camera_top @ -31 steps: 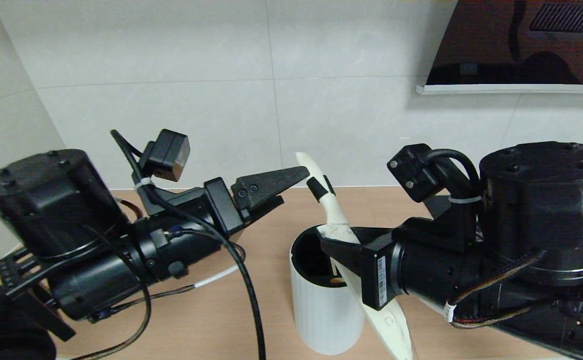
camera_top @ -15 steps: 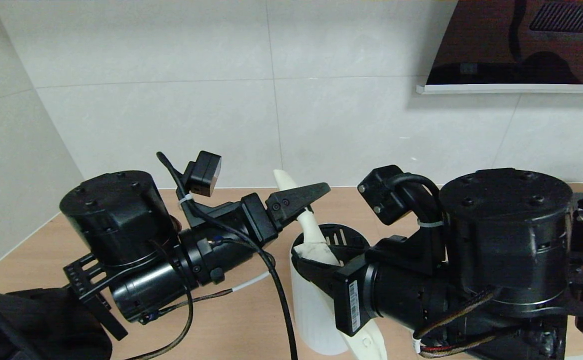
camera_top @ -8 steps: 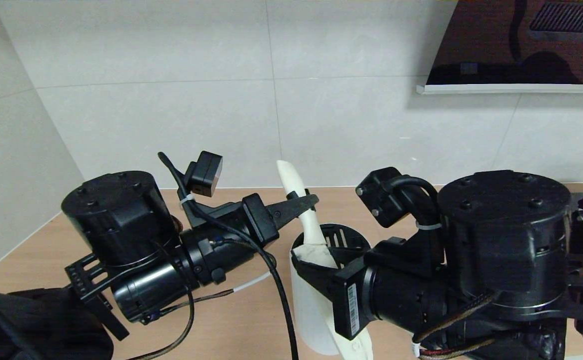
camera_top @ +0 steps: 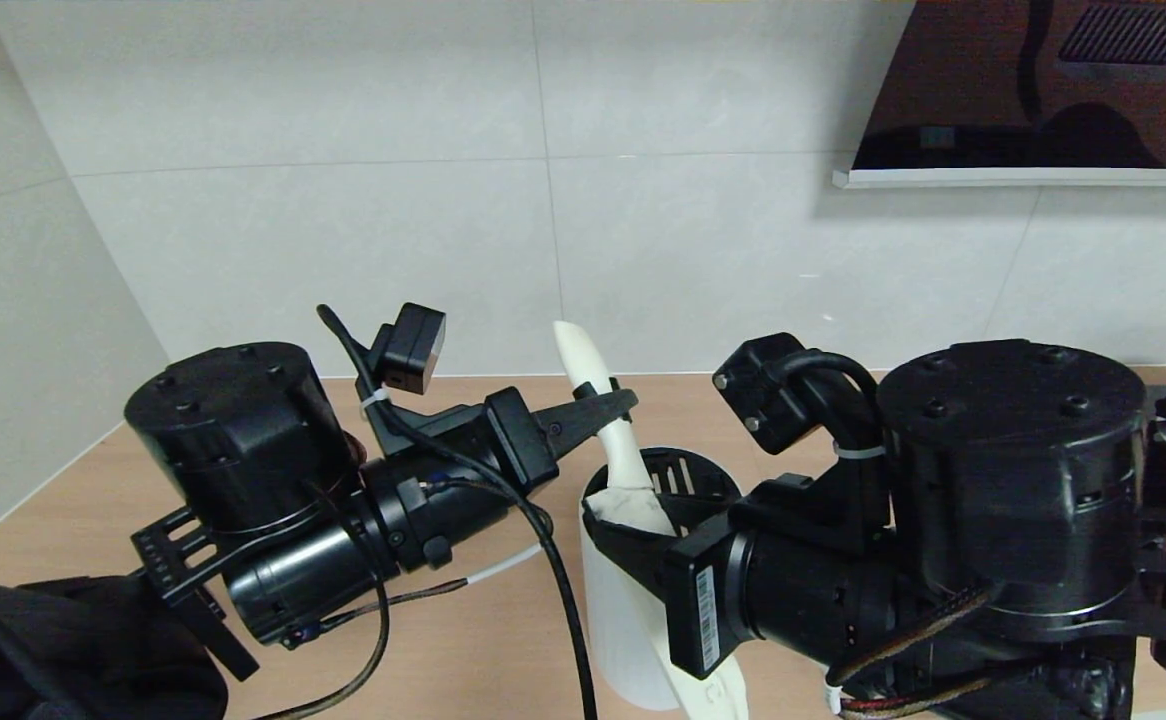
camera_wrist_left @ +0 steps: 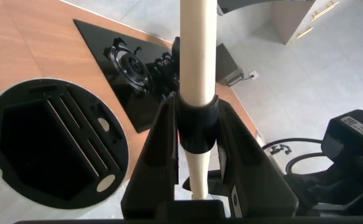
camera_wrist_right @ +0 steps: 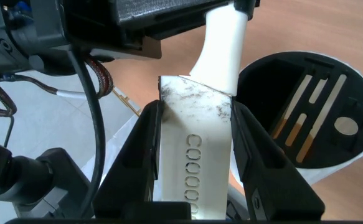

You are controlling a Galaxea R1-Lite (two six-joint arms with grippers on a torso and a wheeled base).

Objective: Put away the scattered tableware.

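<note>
Both on the knife: left gripper is clamped across the handle at its black band, and right gripper is closed flat on the blade. The holder sits right under the right jaws, just below and ahead of the left gripper. It looks like a handover, so we'd open right first and back it straight off the blade, no twist. Then we keep left's grip firm, bring the blade over an open slot in the black insert, lower it vertically and release late.
</note>
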